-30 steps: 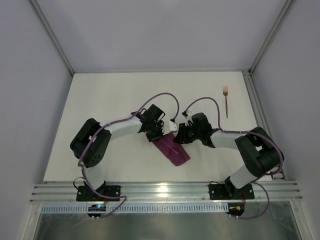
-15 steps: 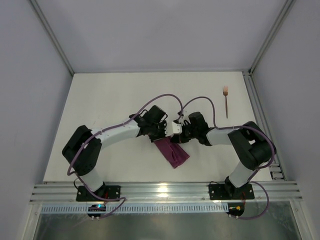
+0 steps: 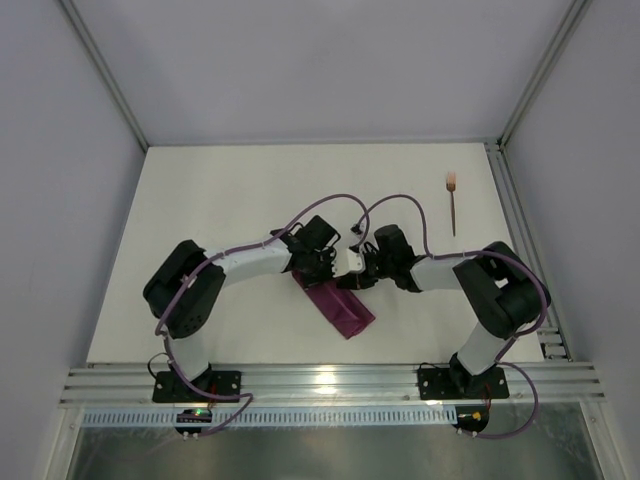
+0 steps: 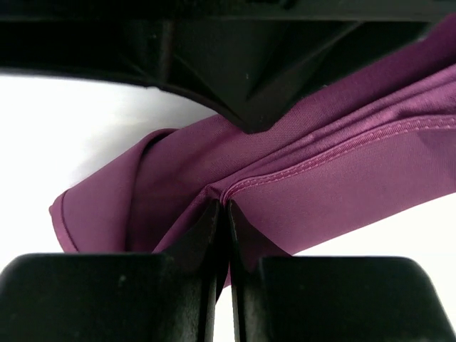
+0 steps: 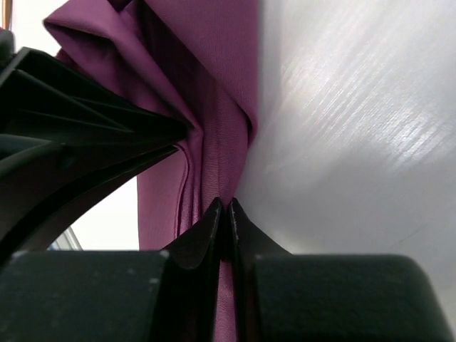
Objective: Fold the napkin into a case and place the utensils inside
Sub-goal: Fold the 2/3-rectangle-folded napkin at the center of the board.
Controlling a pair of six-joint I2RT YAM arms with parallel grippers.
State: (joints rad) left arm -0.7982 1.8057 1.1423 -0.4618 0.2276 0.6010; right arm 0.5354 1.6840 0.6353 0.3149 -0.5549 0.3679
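The left gripper (image 4: 223, 207) and right gripper (image 5: 224, 206) each pinch the far end of the folded maroon napkin (image 3: 338, 308).

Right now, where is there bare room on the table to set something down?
The far-left stretch of the table, between its far edge and the left arm, is bare. It is crowded mid-table, where the left hand and right hand pinch the napkin, and the fork lies far right.

Left tool (image 4: 222, 206) and right tool (image 5: 222, 203) now pinched shut on napkin (image 3: 335, 306), cloth drawn narrower, shifted leftward
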